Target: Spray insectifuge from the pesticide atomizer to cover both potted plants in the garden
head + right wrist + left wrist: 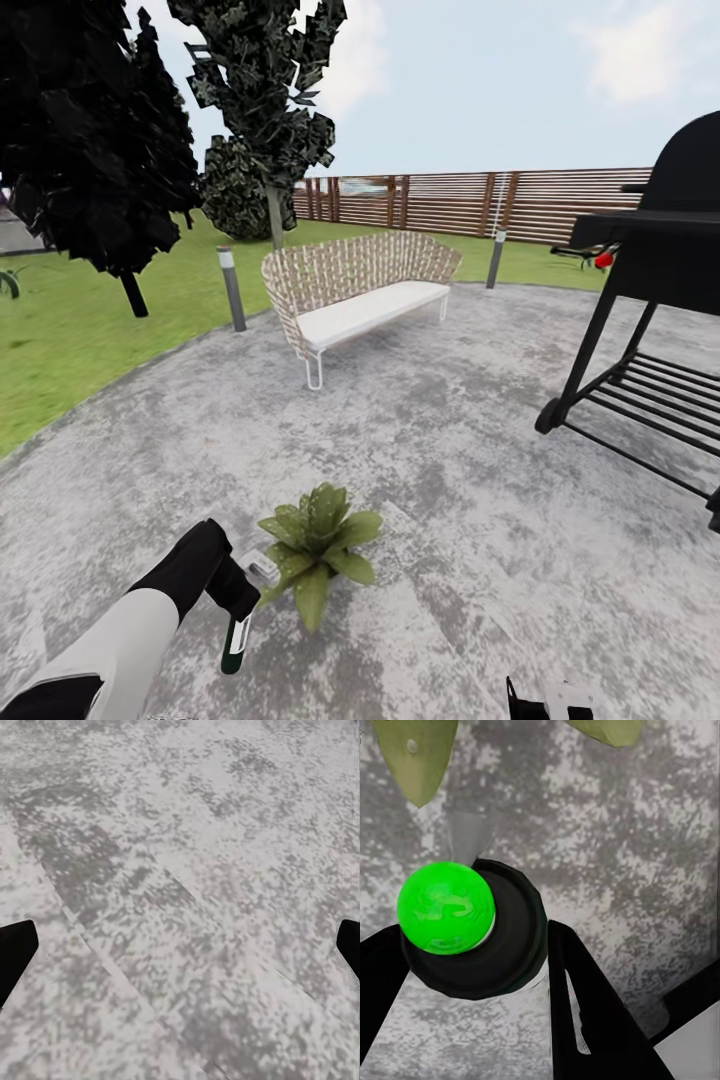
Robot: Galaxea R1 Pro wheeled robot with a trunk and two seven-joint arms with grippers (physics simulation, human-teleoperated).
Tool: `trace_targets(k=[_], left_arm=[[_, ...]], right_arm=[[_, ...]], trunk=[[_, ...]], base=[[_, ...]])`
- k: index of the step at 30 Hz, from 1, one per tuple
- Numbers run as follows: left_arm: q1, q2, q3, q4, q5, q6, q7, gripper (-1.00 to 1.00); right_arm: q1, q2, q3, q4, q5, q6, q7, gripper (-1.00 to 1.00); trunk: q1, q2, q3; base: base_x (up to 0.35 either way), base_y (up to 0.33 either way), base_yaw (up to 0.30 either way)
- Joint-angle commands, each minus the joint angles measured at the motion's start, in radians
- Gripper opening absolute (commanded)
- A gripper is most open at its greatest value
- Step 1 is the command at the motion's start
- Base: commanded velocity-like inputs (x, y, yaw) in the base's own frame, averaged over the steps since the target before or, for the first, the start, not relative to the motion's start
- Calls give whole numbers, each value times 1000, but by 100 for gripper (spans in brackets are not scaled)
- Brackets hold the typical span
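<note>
The pesticide atomizer (235, 642) is a slim dark bottle with a white label, and my left gripper (240, 608) is shut on it. It hangs over the grey patio with its dark green end down. In the left wrist view the atomizer (472, 937) shows a glossy green cap in a black collar, between the two black fingers (585, 1012). A potted plant (318, 548) with pointed green leaves stands just to the right of the bottle; its leaf tips (420, 757) hang close beyond the cap. My right gripper (548, 700) is low at the front, open over bare paving (180, 907).
A wicker bench (350, 285) with a white seat stands at the patio's far side. A black grill (650, 300) on wheels is at the right. Two bollard lights (232, 288) edge the lawn (80, 330). Dark trees (90, 140) and a slatted fence (480, 205) lie behind.
</note>
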Motion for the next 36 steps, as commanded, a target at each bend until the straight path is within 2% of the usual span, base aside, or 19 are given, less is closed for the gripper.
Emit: trace_targets(k=[1, 12, 15, 17, 20, 24, 36], left_arm=[[-1, -2, 7, -2, -8, 6, -7, -100], [4, -3, 2, 1, -10, 4, -8, -100], [44, 10, 6, 18, -10, 3, -8, -100], [51, 19, 6, 37, -8, -2, -6, -100], [52, 17, 5, 37, -7, -2, -6, -100], [52, 16, 5, 37, -8, -2, -4, -100], [51, 16, 6, 27, -7, 1, -3, -100]], right_arm=[[-1, 0, -3, 1, 11, -2, -7, 100], [-1, 0, -4, 1, 11, -3, -7, 100], [-1, 0, -4, 1, 11, -2, -7, 100], [-1, 0, -4, 1, 11, -2, -8, 100], [-1, 0, -4, 1, 11, -3, -9, 100], [-1, -1, -4, 1, 10, -2, -8, 100], [-1, 0, -4, 1, 10, -3, -9, 100]], trunk=[[0, 0, -1], [0, 0, -1], [0, 0, -1], [0, 0, -1], [0, 0, -1], [0, 0, -1], [0, 0, -1]], base=[[130, -193, 278], [160, -124, 270], [1, -1, 26], [0, 0, 211], [0, 0, 262], [0, -51, 66], [0, -265, 51]])
